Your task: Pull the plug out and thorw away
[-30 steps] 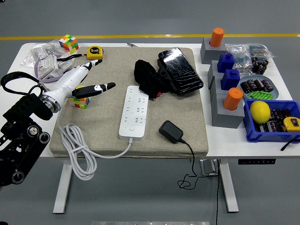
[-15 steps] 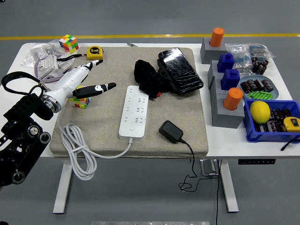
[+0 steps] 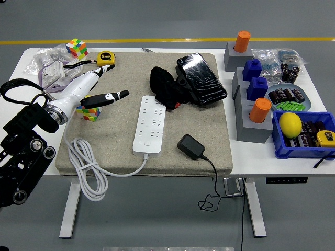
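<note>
A white power strip (image 3: 148, 124) lies on the grey mat (image 3: 172, 157), its white cable (image 3: 89, 170) looping off the mat's front left. A black plug adapter (image 3: 191, 147) lies on the mat to the right of the strip, out of its sockets, its black cord hanging over the table's front edge. My left hand (image 3: 97, 86) hovers over the mat's left edge, well left of the strip, fingers spread and empty. The right arm is out of view.
A Rubik's cube (image 3: 89, 112) sits under my left hand, another (image 3: 77, 48) at the back left by a yellow tape measure (image 3: 106, 58). Black cloth (image 3: 166, 88) and a black case (image 3: 201, 78) lie behind the strip. Grey blocks with pegs (image 3: 252, 94) and a blue bin (image 3: 302, 132) stand at the right.
My left hand has hardly moved. Nothing else has moved.
</note>
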Robot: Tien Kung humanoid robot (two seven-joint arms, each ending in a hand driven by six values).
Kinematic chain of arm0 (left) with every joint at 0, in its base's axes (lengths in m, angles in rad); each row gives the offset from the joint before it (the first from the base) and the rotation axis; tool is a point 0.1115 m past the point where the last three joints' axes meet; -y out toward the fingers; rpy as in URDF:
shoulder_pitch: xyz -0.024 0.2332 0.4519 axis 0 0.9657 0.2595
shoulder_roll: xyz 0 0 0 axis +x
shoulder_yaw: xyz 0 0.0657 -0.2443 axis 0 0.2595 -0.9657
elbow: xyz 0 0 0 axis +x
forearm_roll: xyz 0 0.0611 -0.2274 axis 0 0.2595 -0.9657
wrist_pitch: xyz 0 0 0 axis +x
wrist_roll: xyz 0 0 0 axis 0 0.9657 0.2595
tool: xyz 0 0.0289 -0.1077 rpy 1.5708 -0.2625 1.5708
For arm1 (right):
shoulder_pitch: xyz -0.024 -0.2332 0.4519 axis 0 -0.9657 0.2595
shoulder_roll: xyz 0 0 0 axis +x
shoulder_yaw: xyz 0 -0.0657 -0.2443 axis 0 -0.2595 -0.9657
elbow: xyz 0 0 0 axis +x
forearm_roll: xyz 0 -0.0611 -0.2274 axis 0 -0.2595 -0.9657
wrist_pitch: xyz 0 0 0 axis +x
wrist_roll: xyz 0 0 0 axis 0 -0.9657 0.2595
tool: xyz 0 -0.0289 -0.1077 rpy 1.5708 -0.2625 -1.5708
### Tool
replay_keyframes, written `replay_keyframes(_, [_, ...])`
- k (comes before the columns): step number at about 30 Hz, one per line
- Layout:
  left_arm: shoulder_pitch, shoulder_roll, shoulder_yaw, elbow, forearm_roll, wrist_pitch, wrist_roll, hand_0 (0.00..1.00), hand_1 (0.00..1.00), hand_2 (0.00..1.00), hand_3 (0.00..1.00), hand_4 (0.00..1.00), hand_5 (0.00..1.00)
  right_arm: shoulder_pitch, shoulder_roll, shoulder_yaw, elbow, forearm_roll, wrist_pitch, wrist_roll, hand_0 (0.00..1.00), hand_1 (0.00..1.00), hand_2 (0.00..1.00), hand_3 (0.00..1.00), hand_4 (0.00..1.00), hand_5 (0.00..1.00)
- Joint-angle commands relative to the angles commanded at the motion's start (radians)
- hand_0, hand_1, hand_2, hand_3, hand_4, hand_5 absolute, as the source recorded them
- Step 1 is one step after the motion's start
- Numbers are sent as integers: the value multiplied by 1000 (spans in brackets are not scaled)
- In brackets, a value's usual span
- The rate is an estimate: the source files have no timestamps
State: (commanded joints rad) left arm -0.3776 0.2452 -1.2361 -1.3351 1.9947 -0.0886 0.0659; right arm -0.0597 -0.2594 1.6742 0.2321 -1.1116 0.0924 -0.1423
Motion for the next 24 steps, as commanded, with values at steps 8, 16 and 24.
replay_keyframes(8, [0,0,-1,0,1,-1,1,998,998,998,998,998,931,-2,-1,-2,0,2,1,0,574,661,673,592,998,471])
replay_keyframes(16, [0,0,-4,0,2,-3,2,998,998,998,998,998,931,-1,0,-1,0,1,1,0,576,662,673,593,998,472])
replay_keyframes(24, [3,1,-2,-1,4,-5,3,998,998,998,998,998,931,-1,-1,0,1,2,2,0,575,662,673,593,998,473])
